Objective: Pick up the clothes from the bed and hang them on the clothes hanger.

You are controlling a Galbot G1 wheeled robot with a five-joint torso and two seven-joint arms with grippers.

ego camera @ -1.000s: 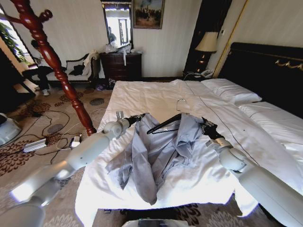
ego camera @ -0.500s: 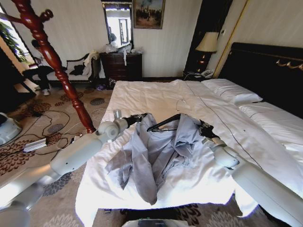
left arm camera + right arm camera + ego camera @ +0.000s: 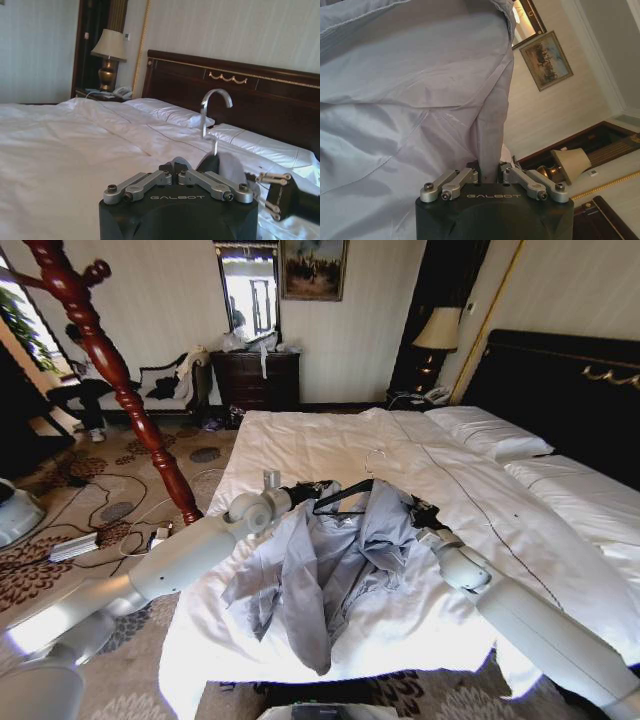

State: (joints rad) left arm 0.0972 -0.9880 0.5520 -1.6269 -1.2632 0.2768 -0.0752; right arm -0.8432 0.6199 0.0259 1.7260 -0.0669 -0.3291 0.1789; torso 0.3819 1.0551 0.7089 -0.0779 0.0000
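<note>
Now the light grey shirt lies crumpled near the foot of the bed, its collar end raised at 12 o'clock over the black hanger. The right gripper pinches a shirt fold; the left gripper is clamped on the shirt beside the hanger at 11 o'clock.

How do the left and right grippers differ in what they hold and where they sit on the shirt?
The left gripper is shut at the collar end beside the clothes hanger; the right gripper is shut on a fold of the clothes at the far shoulder. The left wrist view shows the hanger hook above its fingers; the right wrist view shows grey cloth between its fingers. Both are over the bed.
</note>
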